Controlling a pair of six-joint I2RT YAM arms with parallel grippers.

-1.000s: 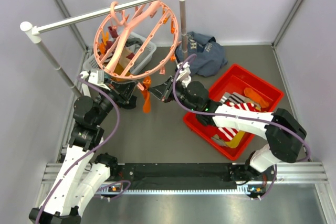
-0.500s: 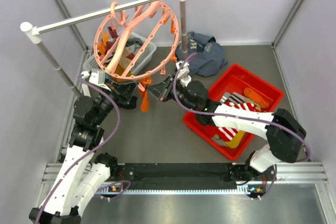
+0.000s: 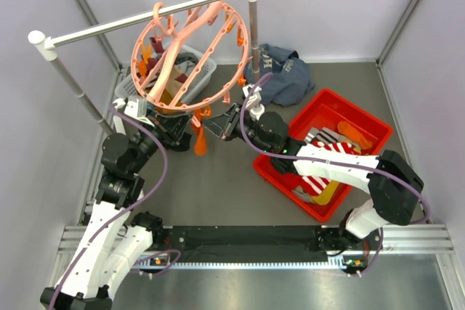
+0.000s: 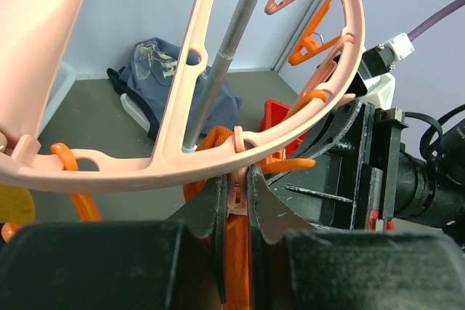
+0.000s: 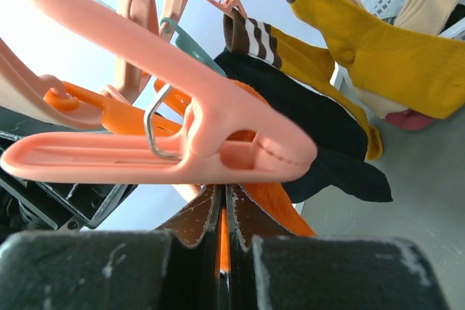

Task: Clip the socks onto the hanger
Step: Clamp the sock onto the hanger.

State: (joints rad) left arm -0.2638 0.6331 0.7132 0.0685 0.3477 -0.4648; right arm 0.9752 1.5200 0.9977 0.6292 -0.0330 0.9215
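Note:
The salmon-pink ring hanger [image 3: 190, 54] hangs from the rail. In the left wrist view its rim [image 4: 182, 168] crosses just above my left gripper [image 4: 235, 179], which is shut on a small pink clip peg [image 4: 237, 197] under the rim. An orange sock [image 4: 238, 255] hangs below that peg. My right gripper [image 5: 223, 195] is shut on the same orange sock [image 5: 283, 212], right under a pink peg [image 5: 203, 143]. From above, the sock [image 3: 200, 141] dangles between the left gripper [image 3: 183, 136] and the right gripper [image 3: 211, 127]. Yellow socks [image 5: 363, 41] and a dark sock [image 5: 327, 143] hang on the hanger.
A red bin [image 3: 362, 111] with red-and-white striped socks [image 3: 320, 176] sits at the right. A white basket [image 3: 207, 70] stands behind the hanger, and a navy garment [image 3: 287, 74] lies at the back. The white rail [image 3: 109, 27] spans two grey posts.
My right gripper has edged left and up toward the ring's rim with the orange sock. The hanger has swung slightly. The left gripper has stayed put.

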